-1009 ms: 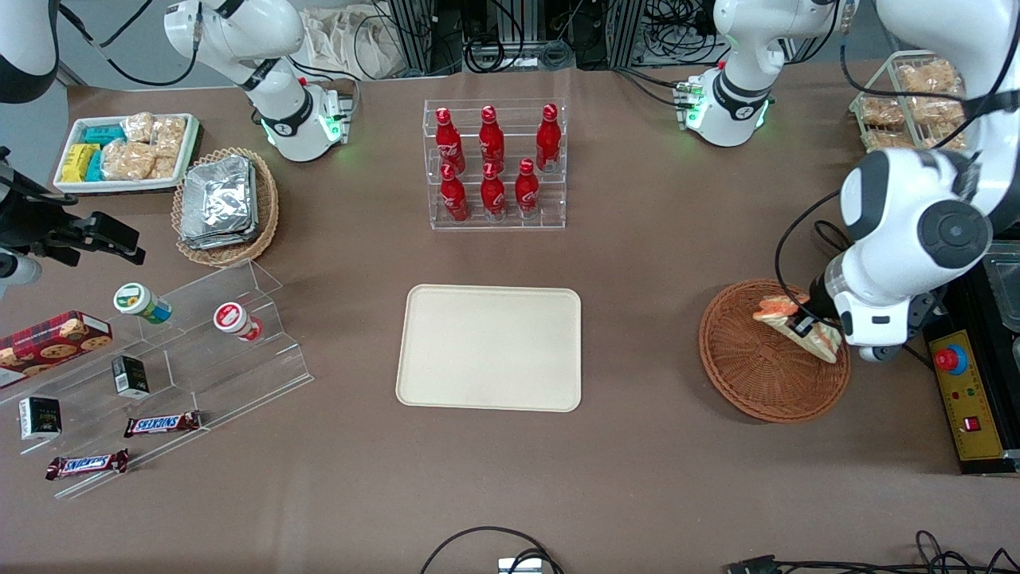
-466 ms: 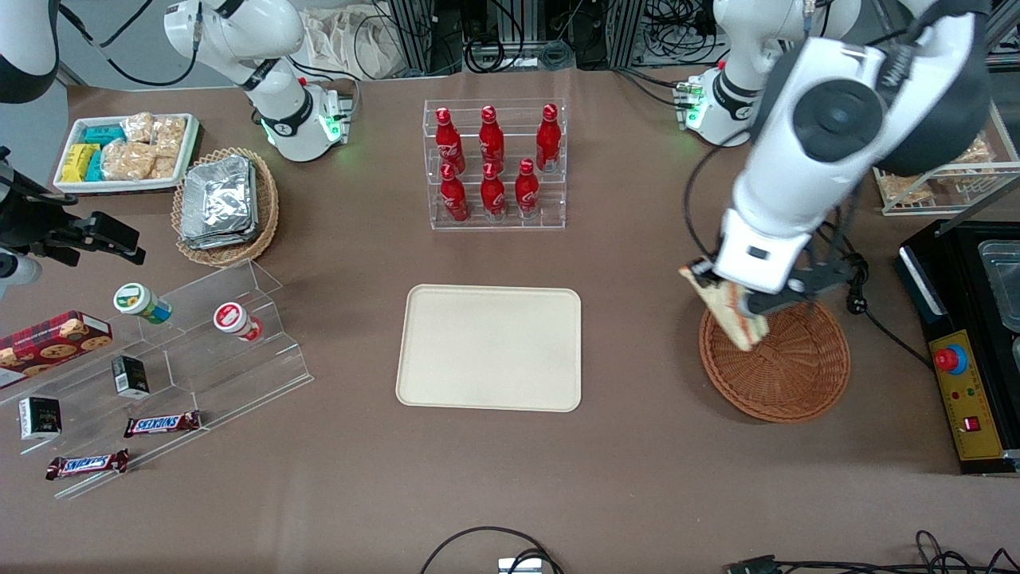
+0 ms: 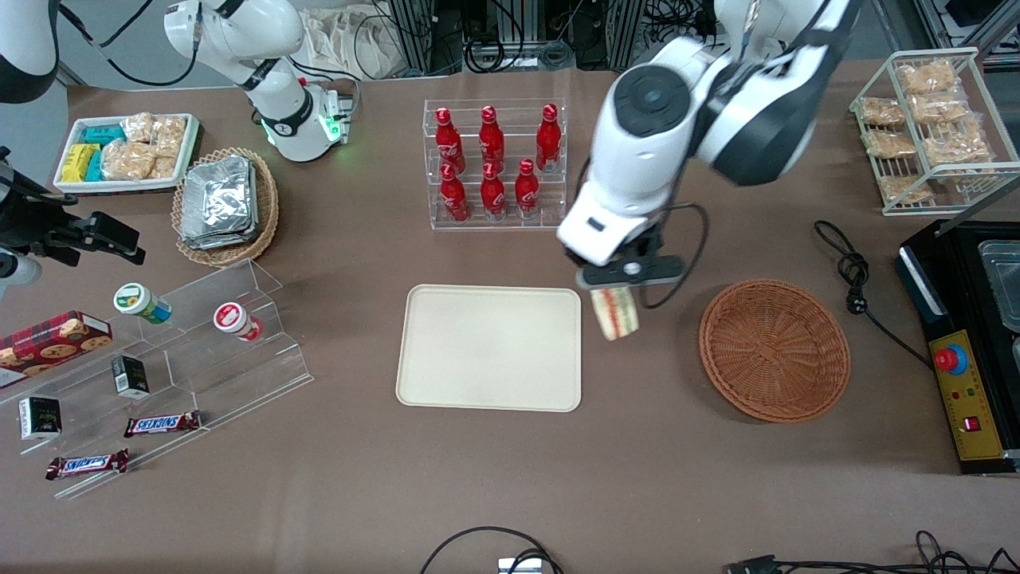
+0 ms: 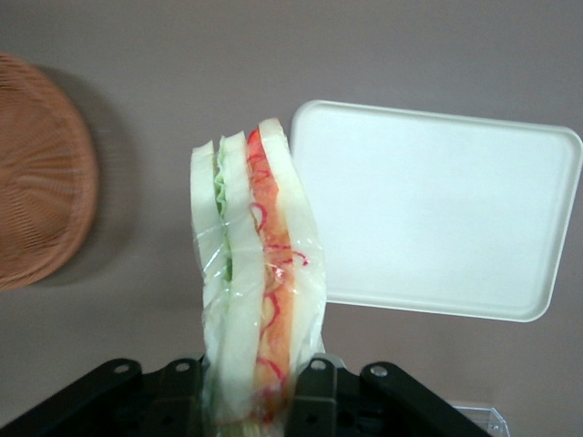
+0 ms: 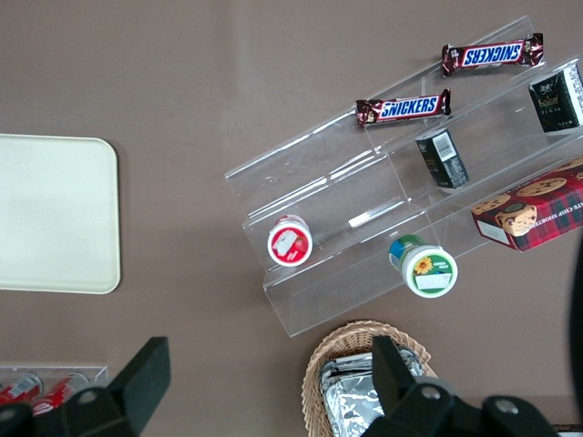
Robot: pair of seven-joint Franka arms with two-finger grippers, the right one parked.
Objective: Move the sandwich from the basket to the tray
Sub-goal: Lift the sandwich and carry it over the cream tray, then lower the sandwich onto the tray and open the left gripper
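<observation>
My gripper [image 3: 615, 287] hangs in the air between the basket and the tray, shut on the sandwich [image 3: 616, 312]. The sandwich [image 4: 257, 282] is a wrapped wedge of pale bread with orange-red filling and some green, pinched between the black fingers [image 4: 310, 391]. It hangs over bare table just beside the edge of the cream tray [image 3: 446, 383], which lies flat in the middle of the table [image 4: 428, 209]. The round orange-brown woven basket [image 3: 774, 348] sits toward the working arm's end, with nothing in it [image 4: 36, 173].
A clear rack of red bottles [image 3: 494, 163] stands farther from the front camera than the tray. A wire rack of bagged snacks [image 3: 924, 119] and a black control box [image 3: 968, 399] lie at the working arm's end. A tan basket of foil packets [image 3: 223, 203] and clear stepped shelves [image 3: 159, 375] lie toward the parked arm's end.
The gripper lifted the sandwich out of the basket and carried it sideways toward the tray. The basket is left bare.
</observation>
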